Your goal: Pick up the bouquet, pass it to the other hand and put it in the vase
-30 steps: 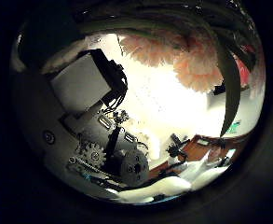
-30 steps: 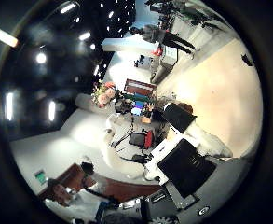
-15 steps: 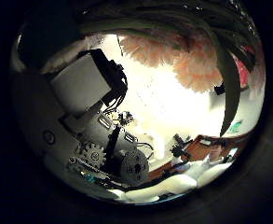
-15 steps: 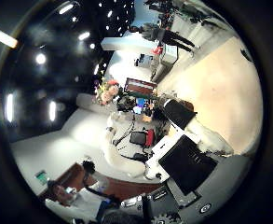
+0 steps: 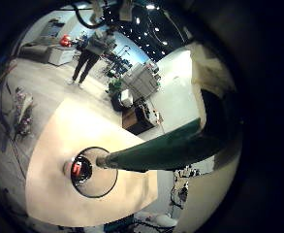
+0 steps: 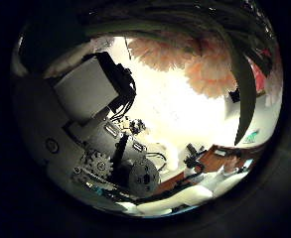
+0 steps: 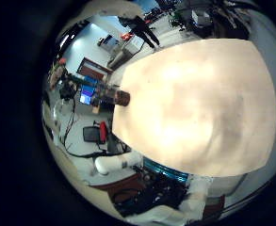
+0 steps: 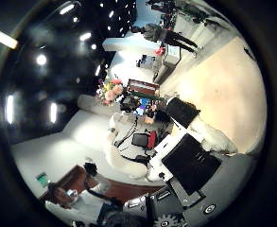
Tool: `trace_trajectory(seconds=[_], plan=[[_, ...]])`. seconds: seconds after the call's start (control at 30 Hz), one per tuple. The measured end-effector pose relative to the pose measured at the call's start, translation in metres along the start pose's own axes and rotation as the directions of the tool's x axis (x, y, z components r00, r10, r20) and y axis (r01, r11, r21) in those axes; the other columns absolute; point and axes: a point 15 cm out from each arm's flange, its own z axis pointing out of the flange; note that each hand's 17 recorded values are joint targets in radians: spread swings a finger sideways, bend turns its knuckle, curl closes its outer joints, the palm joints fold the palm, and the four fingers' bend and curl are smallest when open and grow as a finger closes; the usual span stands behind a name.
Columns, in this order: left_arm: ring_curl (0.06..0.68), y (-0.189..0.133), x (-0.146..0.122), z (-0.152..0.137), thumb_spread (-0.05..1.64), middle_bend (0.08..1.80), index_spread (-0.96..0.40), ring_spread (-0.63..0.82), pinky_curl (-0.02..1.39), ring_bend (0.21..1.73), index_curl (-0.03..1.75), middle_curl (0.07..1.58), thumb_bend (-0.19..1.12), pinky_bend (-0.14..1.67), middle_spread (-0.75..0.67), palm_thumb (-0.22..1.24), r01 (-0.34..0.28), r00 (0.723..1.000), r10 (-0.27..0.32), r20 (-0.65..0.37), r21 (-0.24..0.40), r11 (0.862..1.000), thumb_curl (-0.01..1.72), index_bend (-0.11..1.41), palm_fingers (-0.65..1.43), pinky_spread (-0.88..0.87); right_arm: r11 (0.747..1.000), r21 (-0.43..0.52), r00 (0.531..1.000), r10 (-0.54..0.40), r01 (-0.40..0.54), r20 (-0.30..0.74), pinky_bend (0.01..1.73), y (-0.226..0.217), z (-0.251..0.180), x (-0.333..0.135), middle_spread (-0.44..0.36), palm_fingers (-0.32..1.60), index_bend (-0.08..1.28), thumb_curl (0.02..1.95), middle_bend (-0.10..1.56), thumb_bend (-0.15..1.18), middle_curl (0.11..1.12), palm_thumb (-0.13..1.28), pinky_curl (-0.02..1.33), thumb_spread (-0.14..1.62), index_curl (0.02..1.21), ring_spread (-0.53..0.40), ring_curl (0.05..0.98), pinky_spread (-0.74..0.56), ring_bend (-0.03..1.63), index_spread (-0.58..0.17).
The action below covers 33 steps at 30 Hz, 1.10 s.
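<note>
The bouquet is in my left hand. In the left little finger side palm view its bundled stems (image 5: 166, 148) run from the palm down towards the round mouth of the glass vase (image 5: 89, 173), which stands on the table (image 5: 74, 121) below. In the left thumb side palm view the blooms (image 6: 197, 61) and a long leaf (image 6: 246, 91) are close, beside the left hand's fingers (image 6: 93, 87). The right thumb side palm view shows the bouquet (image 8: 109, 91) at the end of the left arm (image 8: 114, 137), away from my right hand's straight fingers (image 8: 193, 163), which hold nothing.
The right little finger side palm view looks down on the broad table top (image 7: 199, 94), with a small glass vessel (image 7: 113, 95) near its edge and a chair (image 7: 101, 132) beyond. Desks and screens (image 8: 143, 92) stand behind the table.
Almost nothing. The bouquet stays in the left hand, and both thumb side views have shifted only slightly.
</note>
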Motion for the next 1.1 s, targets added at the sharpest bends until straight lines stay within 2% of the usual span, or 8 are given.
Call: trace_trajectory(seconds=[0.23,0.37,0.43,0.47,0.5,0.57,0.7,1.1], plan=[[0.565,0.004,-0.013,0.000,1.10,1.38,-0.56,-0.37,1.09,1.50,0.95,0.70,-0.01,1.04,-0.37,0.87,0.023,1.000,-0.023,0.012,-0.015,1.000,0.88,1.03,1.14,-0.68,1.000,0.000,1.000,-0.004,0.004,-0.001,0.65,0.000,0.000,-0.001,-0.079,0.41,0.18,0.55,0.32,-0.03,0.34,0.77,0.33,0.92,0.35,-0.060,0.142,0.47,0.74,-0.439],[0.545,0.009,-0.026,0.003,1.08,1.35,-0.57,-0.37,1.06,1.46,0.95,0.68,-0.08,1.02,-0.37,0.69,0.054,0.999,-0.054,0.000,-0.037,0.998,0.79,0.95,1.10,-0.67,1.000,0.000,1.000,-0.008,0.008,-0.003,0.64,0.001,0.000,-0.001,-0.086,0.42,0.19,0.55,0.32,-0.03,0.34,0.77,0.32,0.92,0.35,-0.062,0.138,0.47,0.73,-0.436],[0.517,0.018,-0.033,0.007,1.07,1.30,-0.54,-0.38,1.01,1.32,0.92,0.68,-0.12,0.81,-0.37,0.50,0.071,0.997,-0.072,-0.019,-0.072,0.995,0.71,0.80,0.52,-0.65,1.000,0.000,1.000,-0.010,0.010,-0.003,0.64,0.001,0.000,-0.001,-0.086,0.42,0.19,0.55,0.31,-0.03,0.34,0.77,0.31,0.92,0.35,-0.066,0.138,0.47,0.74,-0.435],[0.572,0.024,-0.037,0.010,1.05,1.16,-0.44,-0.24,1.03,1.22,0.90,0.70,-0.14,0.60,-0.25,0.37,0.077,0.996,-0.081,-0.035,-0.091,0.993,0.65,0.72,-0.17,-0.47,1.000,0.000,1.000,-0.010,0.010,-0.002,0.63,0.001,0.000,-0.001,-0.088,0.43,0.19,0.55,0.32,-0.03,0.34,0.77,0.30,0.92,0.35,-0.072,0.138,0.47,0.74,-0.436],[0.514,0.029,-0.039,0.012,1.03,0.91,-0.33,-0.07,0.99,1.13,0.83,0.62,-0.14,0.53,-0.09,0.27,0.081,0.995,-0.087,-0.049,-0.110,0.991,0.61,0.56,-0.50,-0.33,1.000,-0.001,1.000,-0.009,0.009,-0.001,0.63,0.003,0.001,-0.001,-0.091,0.44,0.19,0.55,0.32,-0.03,0.34,0.77,0.30,0.92,0.35,-0.074,0.135,0.47,0.74,-0.438],[0.361,0.042,-0.049,0.015,0.98,0.66,-0.21,0.14,0.89,0.95,0.72,0.47,-0.11,0.40,0.13,0.15,0.093,0.990,-0.108,-0.088,-0.158,0.983,0.54,0.34,-0.52,-0.10,1.000,-0.006,1.000,0.003,-0.003,0.004,0.63,0.006,0.004,0.003,-0.094,0.45,0.19,0.55,0.32,-0.03,0.34,0.77,0.29,0.92,0.35,-0.077,0.133,0.47,0.73,-0.440],[0.239,0.053,-0.070,0.011,0.90,0.40,-0.08,0.40,0.72,0.74,0.57,0.31,-0.06,0.22,0.37,0.04,0.121,0.983,-0.144,-0.113,-0.185,0.975,0.47,0.11,-0.37,0.28,1.000,-0.014,1.000,0.019,-0.019,0.012,0.61,0.011,0.008,0.007,-0.098,0.48,0.21,0.55,0.33,-0.03,0.34,0.77,0.27,0.92,0.36,-0.092,0.126,0.47,0.72,-0.441],[0.154,0.073,-0.120,-0.026,0.83,0.19,0.02,0.65,0.44,0.52,0.31,0.24,-0.04,0.15,0.56,0.02,0.282,0.958,-0.288,-0.002,-0.192,0.940,0.38,0.10,-0.21,0.61,0.999,-0.006,0.999,-0.040,0.040,-0.004,0.57,0.020,0.004,-0.012,-0.115,0.54,0.22,0.55,0.32,-0.03,0.34,0.77,0.21,0.92,0.39,-0.121,0.112,0.47,0.70,-0.449]])
